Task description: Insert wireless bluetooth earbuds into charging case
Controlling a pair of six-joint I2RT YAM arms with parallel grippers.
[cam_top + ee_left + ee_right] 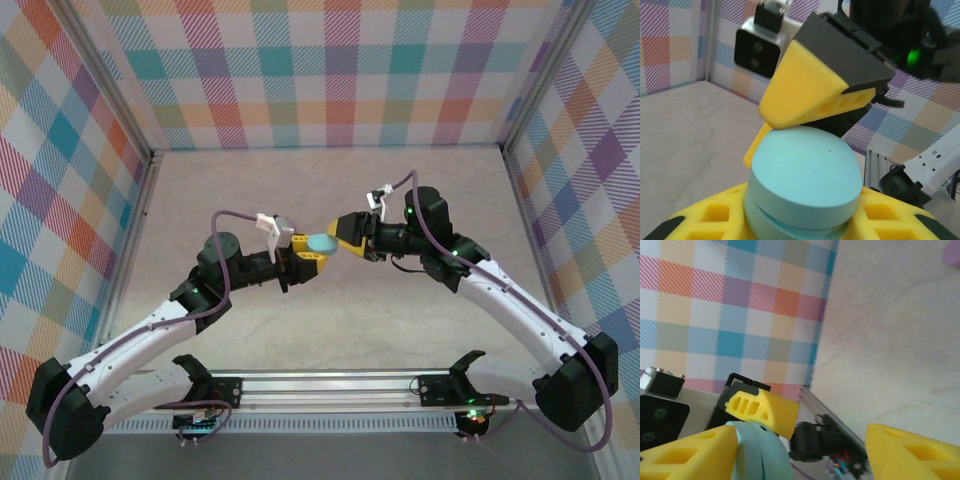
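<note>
The right gripper (801,437) holds its yellow fingers spread wide, with the light blue case (765,452) edge-on just beside one. Behind it are a left gripper finger (765,412), the plaid wall (740,305) and the pale tabletop (890,340).

No legible text — no labels.

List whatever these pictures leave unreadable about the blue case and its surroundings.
- Inside of the blue case: left wrist view, its lid hides the contents.
- Lilac shape: right wrist view, cut off by the corner, unidentifiable.
- How the right gripper meets the case: top view, too small.
</note>
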